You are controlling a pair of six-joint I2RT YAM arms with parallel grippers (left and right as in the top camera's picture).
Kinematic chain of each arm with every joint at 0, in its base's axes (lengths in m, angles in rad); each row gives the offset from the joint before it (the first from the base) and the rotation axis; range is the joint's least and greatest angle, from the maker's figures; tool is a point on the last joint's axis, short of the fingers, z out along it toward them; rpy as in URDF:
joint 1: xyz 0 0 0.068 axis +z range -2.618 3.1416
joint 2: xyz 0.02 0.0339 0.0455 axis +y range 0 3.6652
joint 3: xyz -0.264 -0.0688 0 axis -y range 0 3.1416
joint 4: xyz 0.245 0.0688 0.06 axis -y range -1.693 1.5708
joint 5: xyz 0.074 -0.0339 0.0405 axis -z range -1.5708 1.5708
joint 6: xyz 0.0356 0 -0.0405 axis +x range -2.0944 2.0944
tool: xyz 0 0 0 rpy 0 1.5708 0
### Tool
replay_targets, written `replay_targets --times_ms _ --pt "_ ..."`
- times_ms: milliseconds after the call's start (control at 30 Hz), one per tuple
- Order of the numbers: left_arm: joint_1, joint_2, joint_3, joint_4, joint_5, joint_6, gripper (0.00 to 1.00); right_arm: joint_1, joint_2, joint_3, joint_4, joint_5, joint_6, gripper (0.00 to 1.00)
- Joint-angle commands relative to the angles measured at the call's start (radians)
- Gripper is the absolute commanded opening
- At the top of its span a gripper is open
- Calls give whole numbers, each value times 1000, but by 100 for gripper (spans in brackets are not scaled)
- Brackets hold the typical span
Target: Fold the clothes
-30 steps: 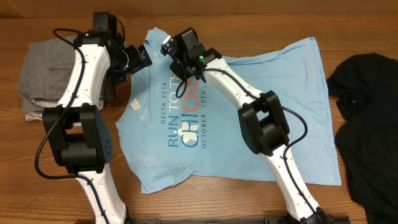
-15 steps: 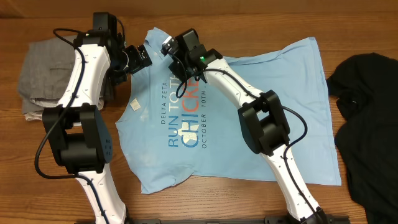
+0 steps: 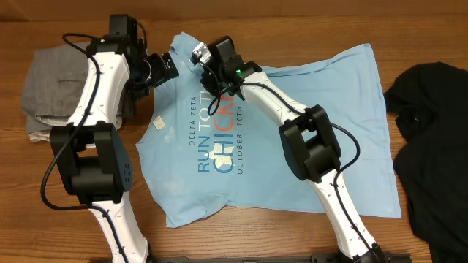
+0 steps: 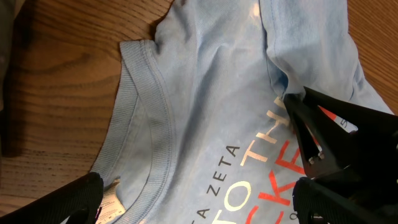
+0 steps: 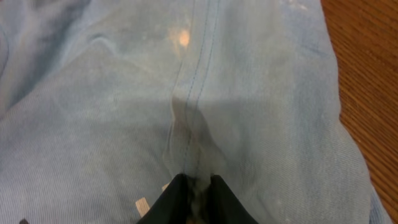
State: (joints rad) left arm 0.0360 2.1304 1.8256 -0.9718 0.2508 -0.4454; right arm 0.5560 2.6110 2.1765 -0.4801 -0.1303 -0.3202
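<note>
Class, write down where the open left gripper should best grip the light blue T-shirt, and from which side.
Probably the ribbed collar of the T-shirt, coming from above at the neck end. It is a firm ribbed band lying flat just under the open left gripper, while the right gripper pinches a seam nearby.

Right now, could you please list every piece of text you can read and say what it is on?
"DELTA ZETA": on the shirt, small dark print.
"RUN TO TH": on the shirt; the rest is hidden by the right arm.
"CHICKE": on the shirt, large; the end is hidden.
"OCTOBER 10TH": on the shirt, small.
Neck tag: too small to read.
</note>
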Motion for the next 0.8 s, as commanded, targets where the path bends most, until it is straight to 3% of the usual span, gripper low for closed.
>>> replay_targets --times_ms 0,167,500,767 --pt "-2 9 -6 2 8 15 100 -4 5 -8 19 -8 34 14" --pt "-2 9 -6 2 8 15 100 -10 5 11 21 -1 48 4" --pt "-2 9 -6 2 8 15 100 -68 5 91 25 -2 93 4" --pt "-2 9 -6 2 8 15 100 -135 6 82 151 -2 93 4"
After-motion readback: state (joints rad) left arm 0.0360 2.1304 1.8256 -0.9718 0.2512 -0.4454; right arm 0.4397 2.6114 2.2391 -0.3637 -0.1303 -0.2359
